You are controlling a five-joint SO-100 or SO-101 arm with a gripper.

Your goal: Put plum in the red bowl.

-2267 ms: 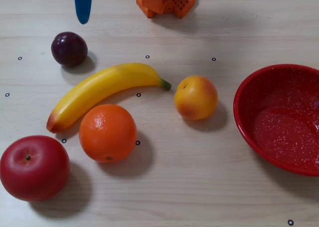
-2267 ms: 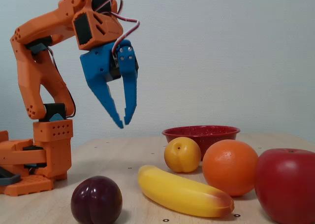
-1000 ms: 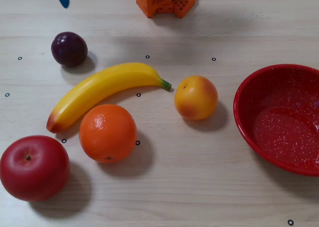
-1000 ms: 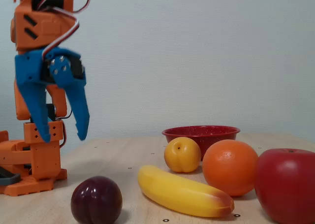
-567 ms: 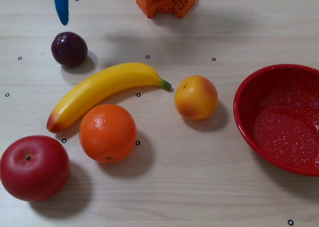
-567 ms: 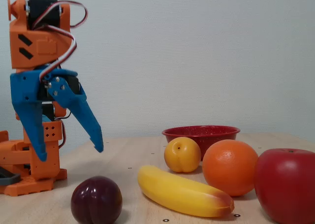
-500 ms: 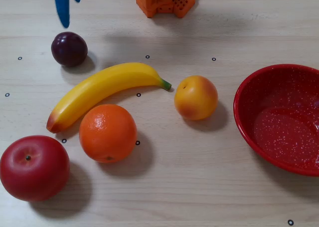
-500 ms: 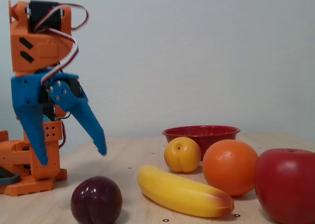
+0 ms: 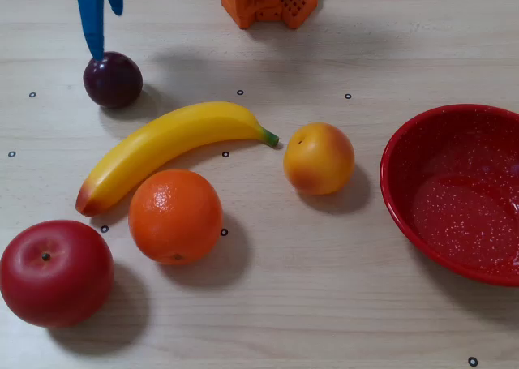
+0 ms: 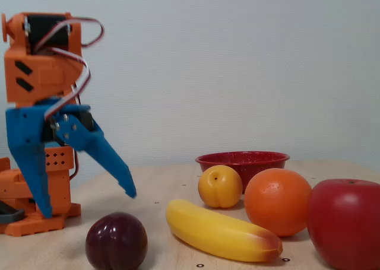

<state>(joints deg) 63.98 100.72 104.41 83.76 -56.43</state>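
One wooden table carries everything. On it sits one red bowl, speckled white, at the right edge of the overhead view and empty. There is one orange robot arm with one blue claw, its two fingers spread wide apart and gripping nothing. Then one banana, one red apple, one orange, one yellow-orange peach and one plum. The plum lies at the far left of the overhead view, well apart from the bowl, just beneath the claw's tips. No writing can be read anywhere.
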